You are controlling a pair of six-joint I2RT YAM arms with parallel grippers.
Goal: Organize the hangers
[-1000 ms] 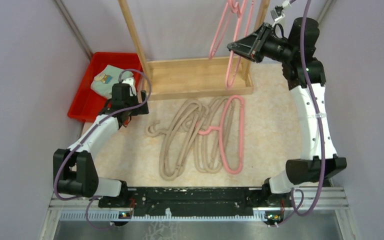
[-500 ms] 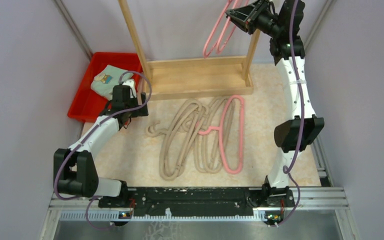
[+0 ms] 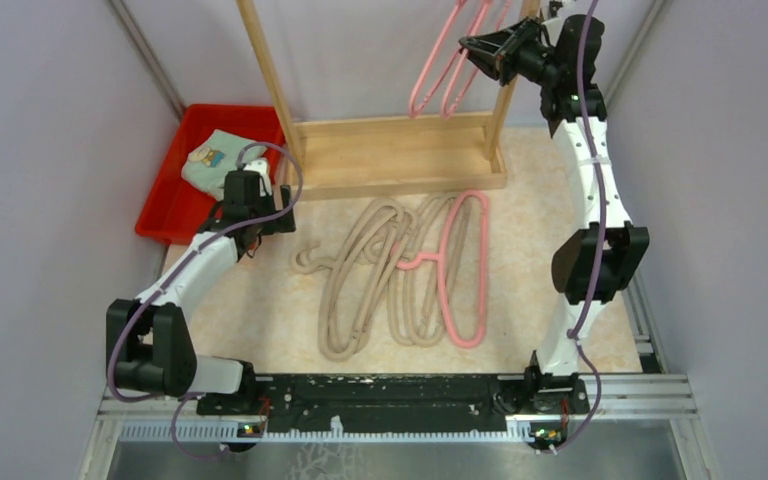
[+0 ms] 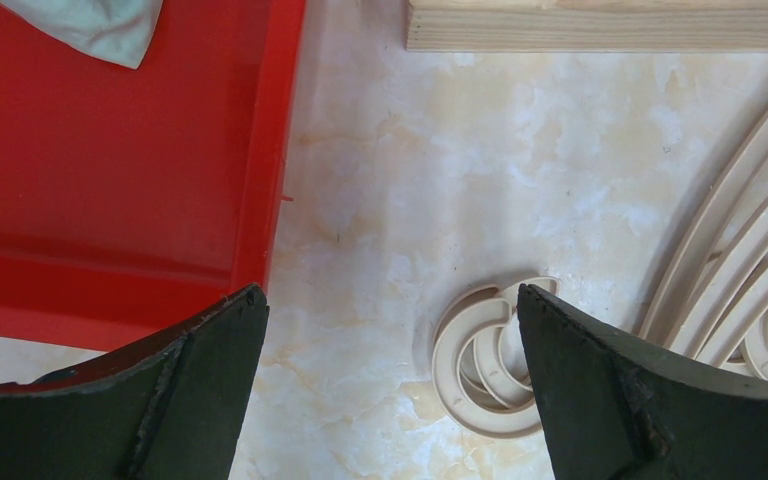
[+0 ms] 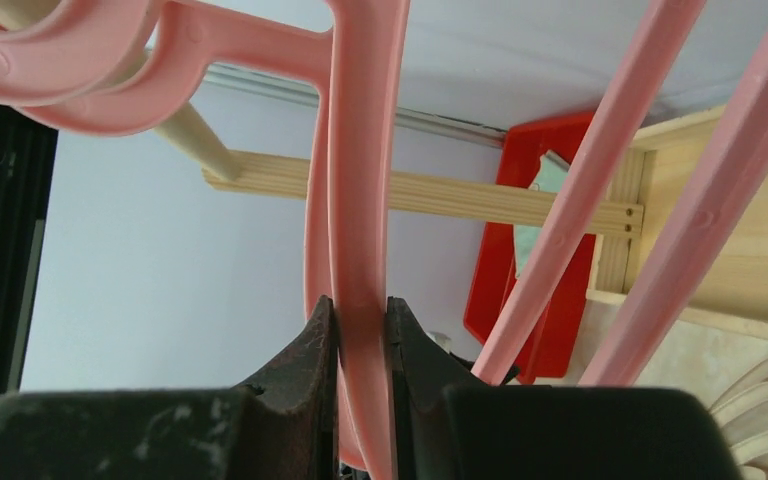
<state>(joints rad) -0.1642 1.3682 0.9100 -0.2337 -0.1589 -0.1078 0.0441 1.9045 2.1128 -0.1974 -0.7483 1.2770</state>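
Note:
Several beige hangers (image 3: 370, 275) and one pink hanger (image 3: 465, 265) lie tangled on the table. Their beige hooks (image 4: 485, 365) show in the left wrist view. Two pink hangers (image 3: 440, 70) hang high at the wooden rack (image 3: 400, 155). My right gripper (image 3: 472, 48) is raised to the rack top and is shut on the arm of a pink hanger (image 5: 362, 200), whose hook sits over the round rail (image 5: 195, 140). My left gripper (image 4: 390, 390) is open and empty, low over the table just left of the beige hooks.
A red bin (image 3: 175, 190) with a folded cloth (image 3: 215, 160) stands at the back left, its rim (image 4: 270, 150) close to my left fingers. The rack's base board (image 4: 600, 30) lies just behind. Lilac walls enclose the table.
My right arm has moved the pink hanger back to the top of the rack; the hangers there now hang further left. The left arm has not moved.

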